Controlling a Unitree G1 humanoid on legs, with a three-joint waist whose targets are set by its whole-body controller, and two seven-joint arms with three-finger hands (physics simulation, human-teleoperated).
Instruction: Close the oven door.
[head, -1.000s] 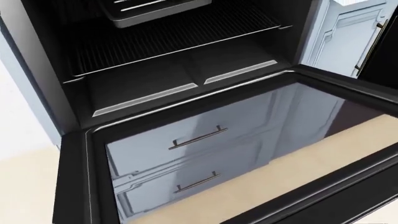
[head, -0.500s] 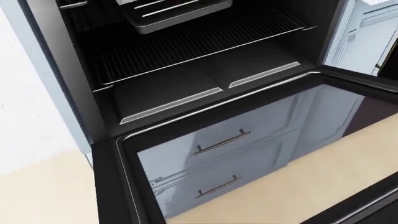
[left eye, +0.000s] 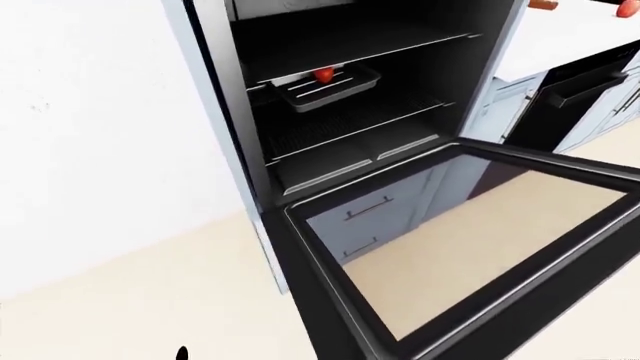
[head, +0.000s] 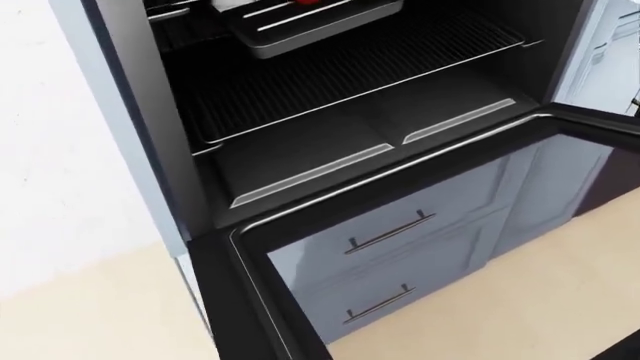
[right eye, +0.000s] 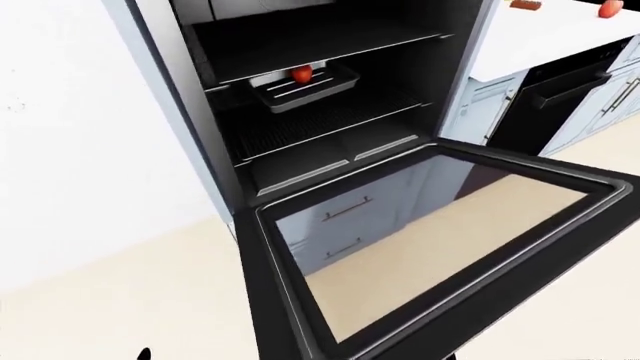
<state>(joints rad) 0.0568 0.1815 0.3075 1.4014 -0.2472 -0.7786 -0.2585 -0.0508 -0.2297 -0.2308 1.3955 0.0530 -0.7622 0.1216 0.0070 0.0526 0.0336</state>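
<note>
**Oven door lies open and level**

The black glass-paned oven door (right eye: 440, 247) hangs flat over the beige floor (left eye: 150, 300), below the black oven cavity (left eye: 350, 97) with its grey tray (right eye: 305, 86). White wall (left eye: 90, 112) stands left. Neither hand's fingers show, so their state cannot be told.

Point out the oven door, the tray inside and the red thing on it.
oven door (right eye: 300, 307): right-eye view, left frame edge.
tray (right eye: 310, 91): right-eye view, near rim.
red thing (right eye: 301, 73): right-eye view, its middle.
</note>
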